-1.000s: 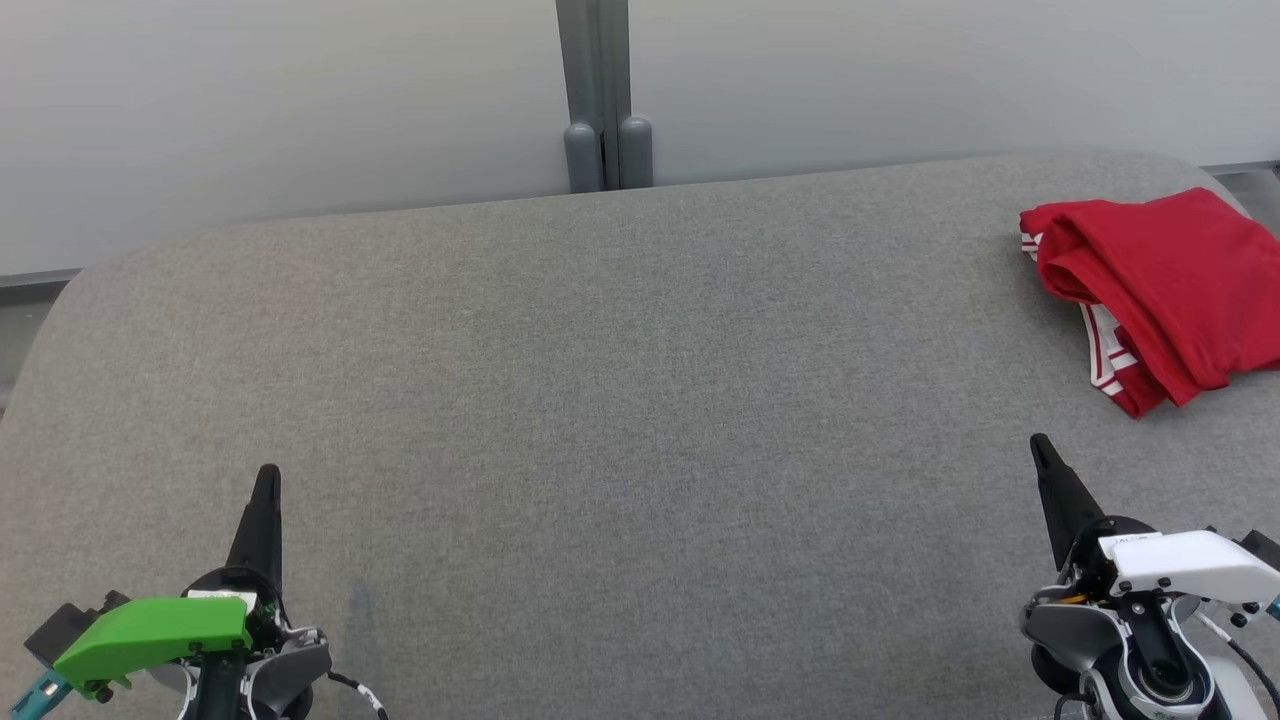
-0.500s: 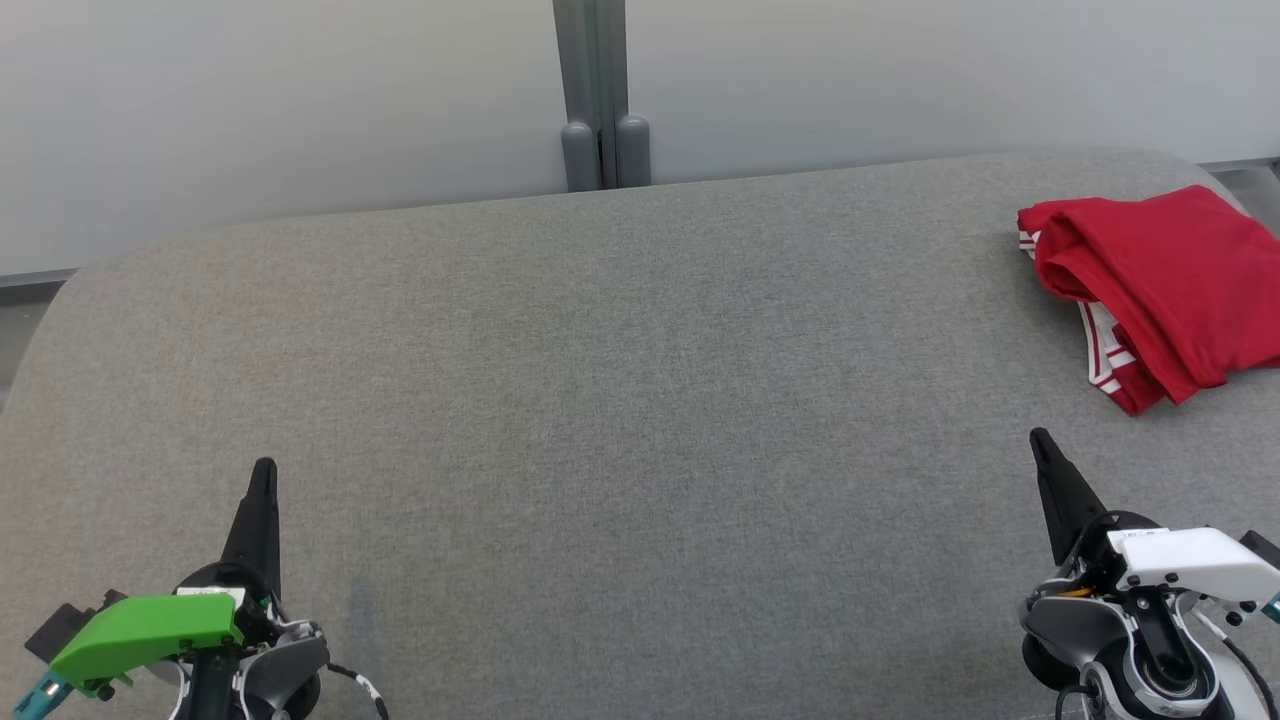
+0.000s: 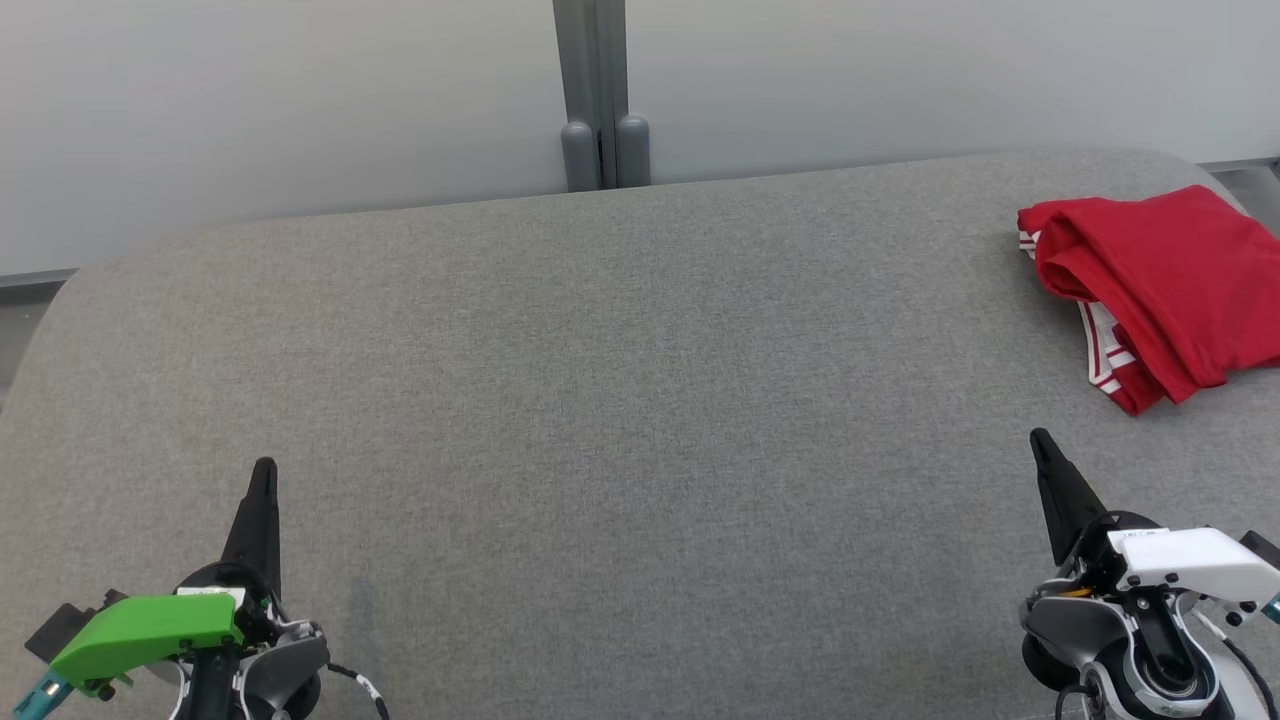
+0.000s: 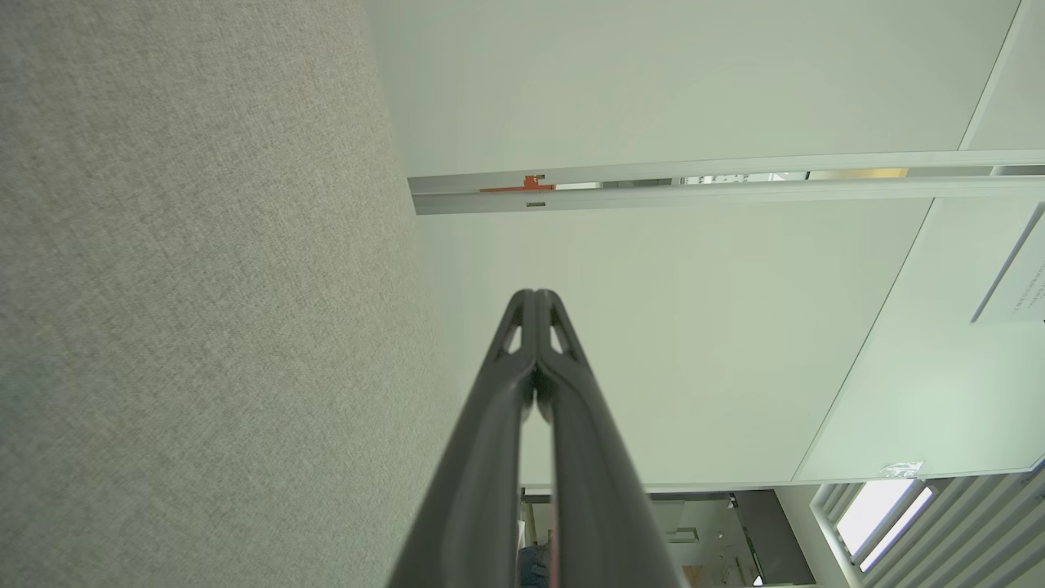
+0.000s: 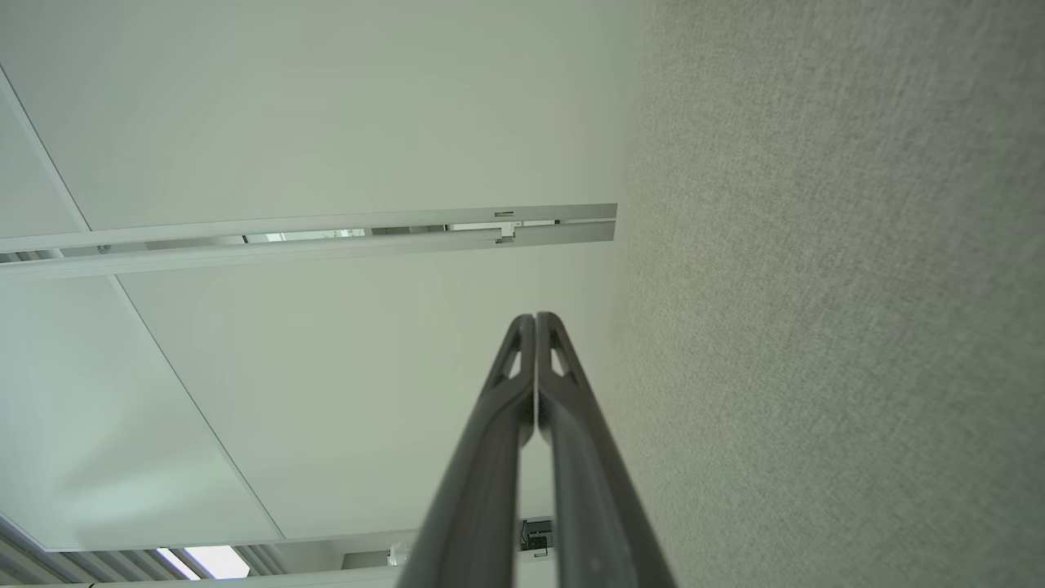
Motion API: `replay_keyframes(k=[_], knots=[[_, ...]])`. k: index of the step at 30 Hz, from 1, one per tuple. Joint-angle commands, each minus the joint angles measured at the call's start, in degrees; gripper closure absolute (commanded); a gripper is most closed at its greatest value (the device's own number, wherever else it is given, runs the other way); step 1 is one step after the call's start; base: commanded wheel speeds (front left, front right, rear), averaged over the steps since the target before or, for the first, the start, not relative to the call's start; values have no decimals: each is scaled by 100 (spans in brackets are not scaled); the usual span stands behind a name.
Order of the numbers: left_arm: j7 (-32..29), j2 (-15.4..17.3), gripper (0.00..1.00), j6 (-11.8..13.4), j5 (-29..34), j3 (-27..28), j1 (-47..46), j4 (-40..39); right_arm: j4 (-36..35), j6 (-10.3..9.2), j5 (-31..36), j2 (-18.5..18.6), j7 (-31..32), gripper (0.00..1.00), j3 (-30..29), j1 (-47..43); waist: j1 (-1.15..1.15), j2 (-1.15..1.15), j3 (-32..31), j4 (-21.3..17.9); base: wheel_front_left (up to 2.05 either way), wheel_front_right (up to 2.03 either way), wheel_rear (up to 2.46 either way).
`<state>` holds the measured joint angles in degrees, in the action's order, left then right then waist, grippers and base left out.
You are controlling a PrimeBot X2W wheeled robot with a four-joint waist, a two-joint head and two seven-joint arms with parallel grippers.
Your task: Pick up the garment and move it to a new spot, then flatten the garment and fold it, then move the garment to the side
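The garment (image 3: 1160, 280) is red with white-striped trim, folded into a compact bundle at the far right of the grey fabric surface (image 3: 620, 380) in the head view. My left gripper (image 3: 264, 470) rests at the lower left, shut and holding nothing. My right gripper (image 3: 1040, 440) rests at the lower right, also shut and bare, a short way in front of the garment and apart from it. In the left wrist view my left gripper (image 4: 535, 294) has its tips pressed together. The right wrist view shows my right gripper (image 5: 535, 317) the same way.
A pale partition wall (image 3: 300, 100) with a grey post (image 3: 597, 95) stands behind the grey surface. The surface's rounded far edge (image 3: 400, 215) runs along the back, and the garment lies near its right end.
The head camera shifted slightly, so the whole picture slid a little. The garment and both grippers stay where they were.
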<state>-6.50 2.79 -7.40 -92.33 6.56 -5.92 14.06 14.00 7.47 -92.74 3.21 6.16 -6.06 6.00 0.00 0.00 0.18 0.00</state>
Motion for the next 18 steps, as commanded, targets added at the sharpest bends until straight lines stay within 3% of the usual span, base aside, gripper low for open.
replay_keyframes(k=[1, 18], knots=[[-26, 7, 100, -28, -15, 15, -60, 6, 7, 4, -8, -1, 19, 100, -12, 38, 0, 0, 0, 0, 0, 0, 0], [-25, 7, 100, -27, -16, 14, -60, 5, 8, 4, 5, -6, 31, 100, -24, 40, 0, 0, 0, 0, 0, 0, 0]])
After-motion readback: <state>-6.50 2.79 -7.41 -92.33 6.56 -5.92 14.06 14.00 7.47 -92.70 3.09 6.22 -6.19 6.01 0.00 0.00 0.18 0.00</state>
